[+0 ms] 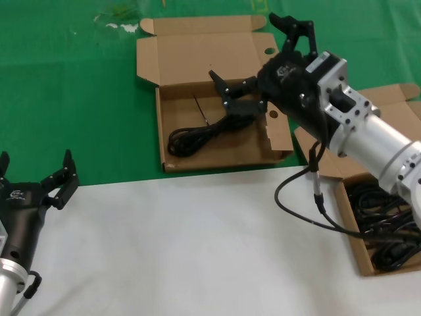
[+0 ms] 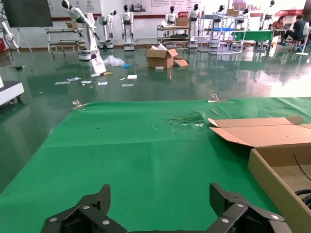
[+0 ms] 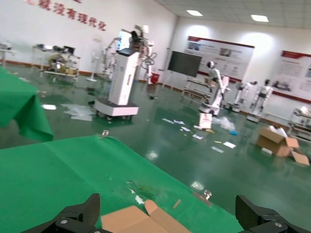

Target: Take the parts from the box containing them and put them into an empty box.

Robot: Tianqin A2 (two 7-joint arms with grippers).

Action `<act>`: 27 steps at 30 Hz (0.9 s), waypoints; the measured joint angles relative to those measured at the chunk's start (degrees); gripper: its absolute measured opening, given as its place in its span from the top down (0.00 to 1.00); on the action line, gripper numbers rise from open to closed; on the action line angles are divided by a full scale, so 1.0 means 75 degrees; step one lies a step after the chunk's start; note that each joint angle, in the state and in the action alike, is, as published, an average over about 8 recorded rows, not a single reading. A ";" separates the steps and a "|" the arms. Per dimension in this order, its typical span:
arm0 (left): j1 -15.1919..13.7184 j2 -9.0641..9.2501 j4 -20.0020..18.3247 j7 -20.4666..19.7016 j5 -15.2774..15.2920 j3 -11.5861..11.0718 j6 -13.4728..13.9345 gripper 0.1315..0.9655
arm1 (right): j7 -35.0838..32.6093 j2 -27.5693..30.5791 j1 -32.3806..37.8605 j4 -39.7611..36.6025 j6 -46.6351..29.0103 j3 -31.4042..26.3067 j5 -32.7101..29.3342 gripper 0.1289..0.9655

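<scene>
Parts (image 1: 388,227): thin black power cables, wound in loose long bundles. You see a tangled pile of them in the source box (image 1: 368,266) at the right edge of the bench, partly hidden under the right arm. That box is brown corrugated cardboard, its plain lid (image 1: 395,95) folded back behind the arm.

One cable bundle (image 1: 197,139) lies on the floor of the wide shallow box (image 1: 217,162), on the green cloth (image 1: 66,99) at centre. It is an elongated coil, stretched from the box's left side toward the middle, with a thin loose end sticking up toward the back wall. The wide box is the same brown cardboard, and its lid flap (image 1: 197,56) stands open at the rear with a round hole near its right corner.

Your right pincer (image 1: 260,62) hangs over the wide box's right half, fingers spread wide, holding nothing; its lower finger (image 1: 227,89) overlaps the cable bundle's right end in the head view, but is well above it and does not touch it.

Your left pincer (image 1: 36,172) is parked at the near left over the white part of the bench (image 1: 184,243), also spread wide and empty. In the left wrist view the wide box's corner (image 2: 272,182) shows, well apart from the fingers (image 2: 87,213).
</scene>
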 joint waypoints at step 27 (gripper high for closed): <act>0.0000 0.0000 0.0000 0.0001 -0.0001 0.0000 0.0000 0.02 | -0.0851 -0.0240 -0.2011 0.0132 0.1932 0.0771 0.1675 0.00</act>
